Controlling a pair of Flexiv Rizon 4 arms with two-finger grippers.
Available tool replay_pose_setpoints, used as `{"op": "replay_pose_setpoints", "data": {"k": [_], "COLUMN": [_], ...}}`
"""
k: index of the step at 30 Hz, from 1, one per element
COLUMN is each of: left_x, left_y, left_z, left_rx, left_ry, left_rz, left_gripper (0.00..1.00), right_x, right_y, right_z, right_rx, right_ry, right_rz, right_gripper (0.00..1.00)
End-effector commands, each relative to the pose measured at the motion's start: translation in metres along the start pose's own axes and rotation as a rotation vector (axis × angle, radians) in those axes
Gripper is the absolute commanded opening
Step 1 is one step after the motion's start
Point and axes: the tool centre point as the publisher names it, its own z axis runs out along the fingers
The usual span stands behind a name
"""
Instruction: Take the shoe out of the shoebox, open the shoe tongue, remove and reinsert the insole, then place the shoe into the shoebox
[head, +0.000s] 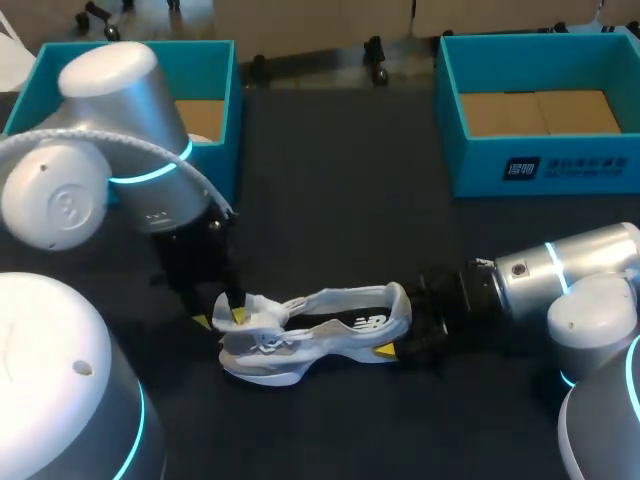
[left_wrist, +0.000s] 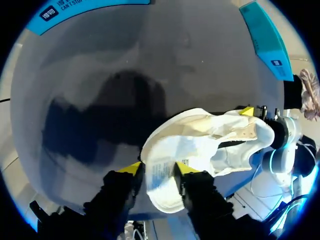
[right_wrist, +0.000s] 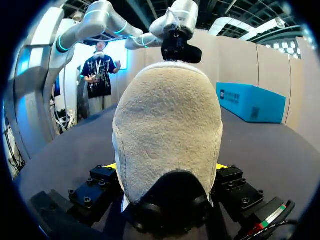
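Observation:
A white shoe (head: 320, 335) lies on the dark table, toe to the left and heel to the right. My left gripper (head: 225, 315) stands over the toe end. In the left wrist view its fingers (left_wrist: 131, 170) are apart, and the lifted tongue (left_wrist: 160, 175), label side showing, lies between them against both. The left gripper (left_wrist: 157, 169) is open. My right gripper (head: 400, 338) comes in low from the right and is shut on the shoe's heel (right_wrist: 167, 130), with a yellow tip (right_wrist: 112, 166) at each side of it.
One open teal shoebox (head: 215, 90) stands at the back left behind my left arm. Another teal shoebox (head: 540, 165) stands at the back right, and the left one's wall (right_wrist: 250, 100) shows ahead of the right gripper. Dark tabletop (head: 340, 200) lies between them.

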Motion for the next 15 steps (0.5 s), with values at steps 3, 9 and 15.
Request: {"op": "replay_pose_setpoints", "data": {"k": [3,9,15], "left_x": [-0.006,0.008,0.033], "left_y": [0.010,0.017,0.025], "left_z": [-0.028,-0.053,-0.080], "left_rx": [0.051,0.075,0.087], "left_ry": [0.109,0.130,0.141], "left_rz": [0.016,0.085,0.181], "left_gripper": [0.72,0.83,0.78], "right_x": [-0.001,-0.001,-0.001], "right_y": [0.000,0.000,0.000], "right_z": [0.002,0.002,0.002], "right_rx": [0.003,0.003,0.003], "right_ry": [0.000,0.000,0.000], "right_rz": [0.001,0.001,0.001], "right_gripper": [0.00,0.00,0.00]}}
